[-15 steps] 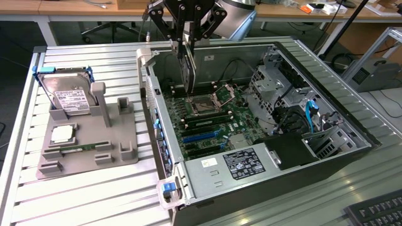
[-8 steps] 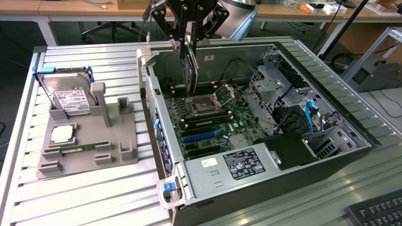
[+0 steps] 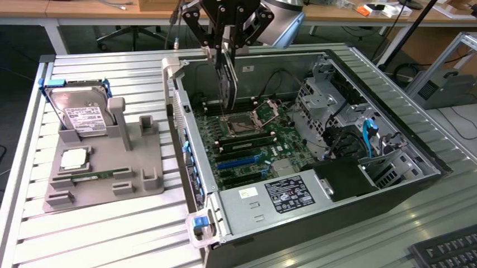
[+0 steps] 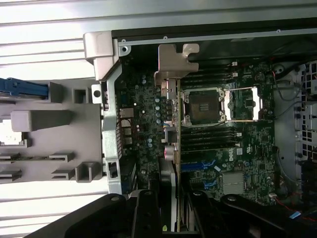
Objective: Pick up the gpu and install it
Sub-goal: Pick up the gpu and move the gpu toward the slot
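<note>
Jaws of my gripper stand partway closed, clamped on the upper edge of the gpu. The card hangs on edge over the motherboard inside the open computer case. From the wrist I see its silver bracket alongside the CPU socket.

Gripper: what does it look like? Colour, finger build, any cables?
The gripper is all black: two fingers built from jointed linkage bars with visible pivot bolts, narrowing to slim tips. Beside it sits a rounded grey arm housing. A thin cable hangs alongside. No readable markings.
</note>
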